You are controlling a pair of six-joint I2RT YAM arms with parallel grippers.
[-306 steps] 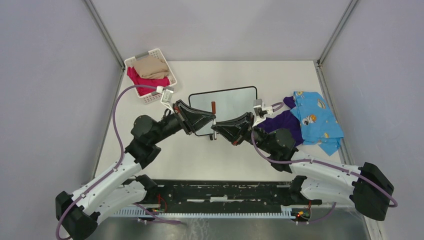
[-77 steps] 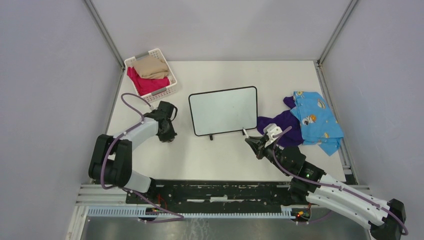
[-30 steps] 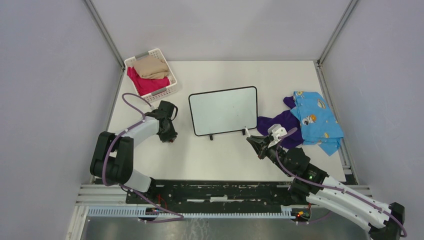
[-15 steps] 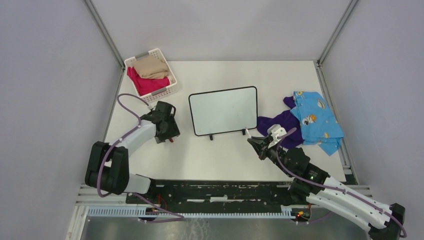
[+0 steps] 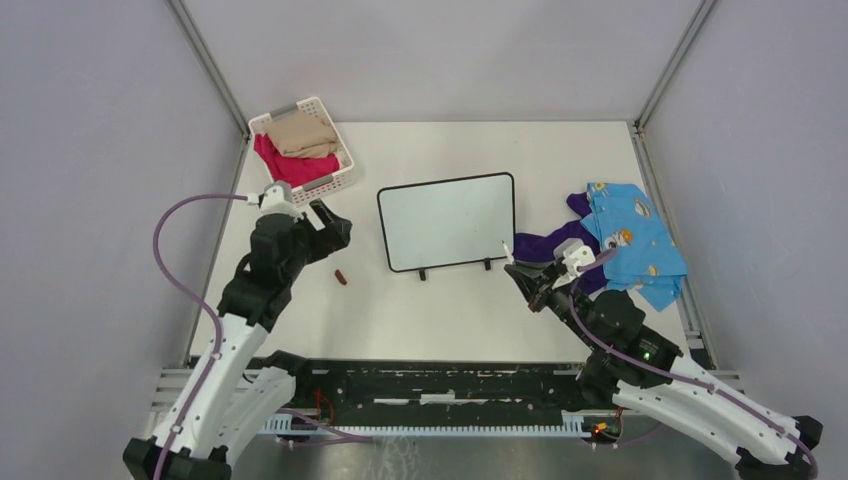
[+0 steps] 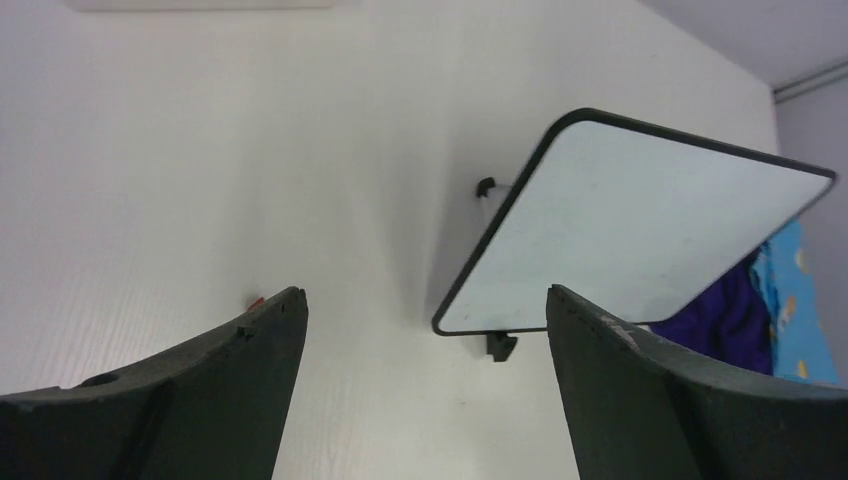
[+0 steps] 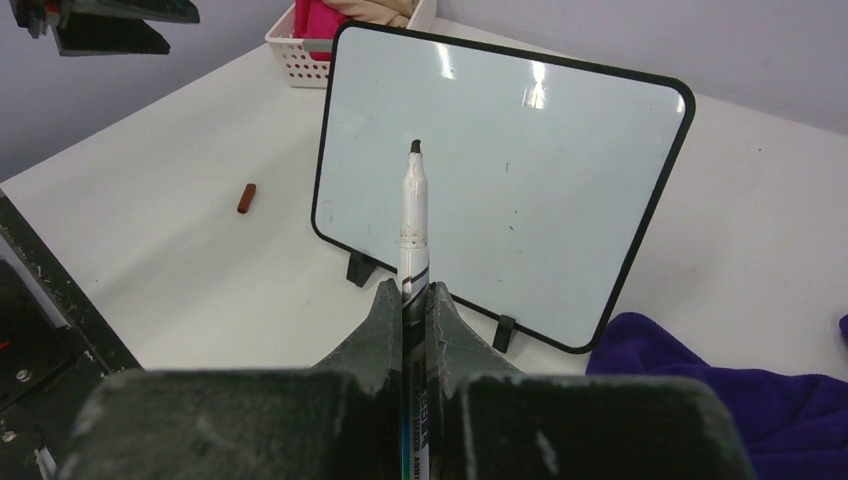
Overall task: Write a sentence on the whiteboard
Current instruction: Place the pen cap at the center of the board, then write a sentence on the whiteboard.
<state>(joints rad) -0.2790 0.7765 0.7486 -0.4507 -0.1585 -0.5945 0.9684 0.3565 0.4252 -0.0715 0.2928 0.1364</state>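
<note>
Left claw: we note the left gripper [image 6: 422, 298] spread wide, nothing between its jaws, hanging over the white table [image 5: 420, 320].
Loose piece: small reddish-brown cylinder [image 5: 342, 276], lying left of the board.
Board: small white rectangular whiteboard with thin black frame [image 5: 447, 220], mid-table, tilted on 2 black feet, face blank.
Handling: we judge it light, stiff and slick, and likely to skid under pen pressure. Steady it by the frame edge.
Right claw: right gripper [image 7: 412, 295] pinched on a white marker with dark tip [image 7: 413, 200], aimed at the board.
</note>
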